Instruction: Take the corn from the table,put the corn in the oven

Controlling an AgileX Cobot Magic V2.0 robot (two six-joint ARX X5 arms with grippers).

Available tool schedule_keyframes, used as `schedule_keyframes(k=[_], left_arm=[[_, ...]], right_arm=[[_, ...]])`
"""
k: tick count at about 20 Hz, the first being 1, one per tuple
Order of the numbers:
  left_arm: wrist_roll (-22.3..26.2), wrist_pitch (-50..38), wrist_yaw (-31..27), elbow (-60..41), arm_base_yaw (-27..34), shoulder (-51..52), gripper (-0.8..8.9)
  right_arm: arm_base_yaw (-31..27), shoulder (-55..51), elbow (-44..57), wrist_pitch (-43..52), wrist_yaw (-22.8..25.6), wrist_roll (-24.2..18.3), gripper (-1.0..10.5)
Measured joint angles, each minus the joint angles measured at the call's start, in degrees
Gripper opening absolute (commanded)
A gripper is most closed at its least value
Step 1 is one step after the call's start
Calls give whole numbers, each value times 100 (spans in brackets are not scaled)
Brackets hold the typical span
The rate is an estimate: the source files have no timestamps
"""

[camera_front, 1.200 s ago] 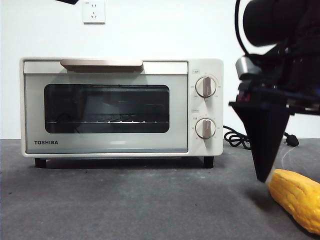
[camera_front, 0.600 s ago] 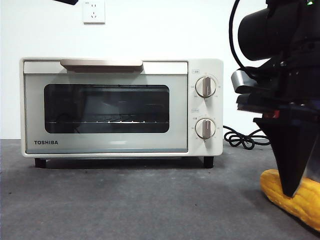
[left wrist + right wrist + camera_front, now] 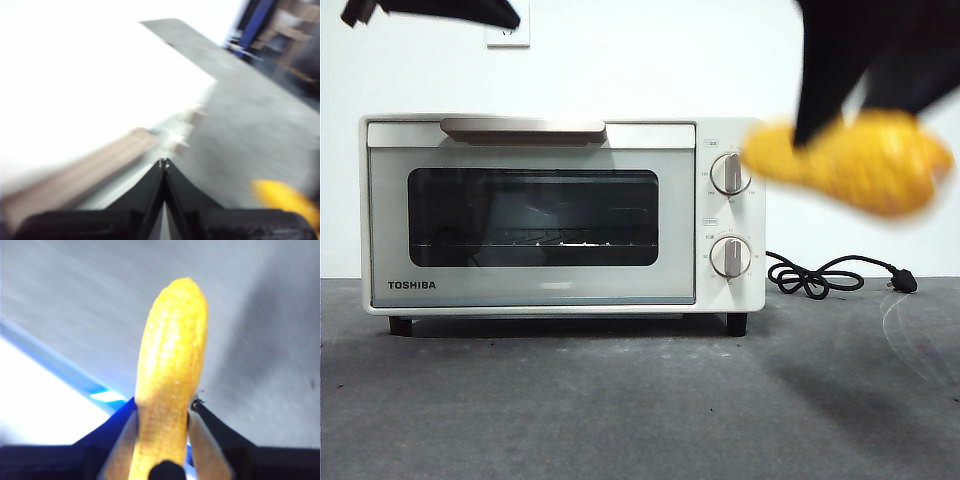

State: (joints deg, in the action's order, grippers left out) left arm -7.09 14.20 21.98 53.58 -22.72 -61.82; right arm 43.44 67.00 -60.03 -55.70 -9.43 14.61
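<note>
Right gripper (image 3: 162,412) clamps the corn (image 3: 850,160) in mid-air, right of the oven (image 3: 560,215). Left gripper (image 3: 163,162) closed, empty, above the handle (image 3: 523,127). Door's shut: corn could hit the glass.

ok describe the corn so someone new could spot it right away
Start at the cream oven on the table. Right of its knobs, above the table, the right gripper holds the corn. It is the only yellow thing, blurred in the front view.

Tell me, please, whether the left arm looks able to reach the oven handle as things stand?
Probably yes: the left tool, shut and empty, hovers by the handle with nothing between; the corn is off to the side.
</note>
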Motion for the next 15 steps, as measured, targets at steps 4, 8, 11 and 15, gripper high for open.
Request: schedule_keyframes(k=[4,8,11,15], left_arm=[[0,-177,-227,0,0,-361,-5],[9,-332,-413,0,0,-667,-5],[42,-422,-520,0,0,-841,-5],[90,-527,-791,0,0,-960,-5]], right_arm=[[249,-420,-385,-33,42,136,-12],[457,-654,-776,-315,219,240,-12],[640,-754,-1054,-511,505,278,-12],[809,-774,-1316,-820,811,293,-12]])
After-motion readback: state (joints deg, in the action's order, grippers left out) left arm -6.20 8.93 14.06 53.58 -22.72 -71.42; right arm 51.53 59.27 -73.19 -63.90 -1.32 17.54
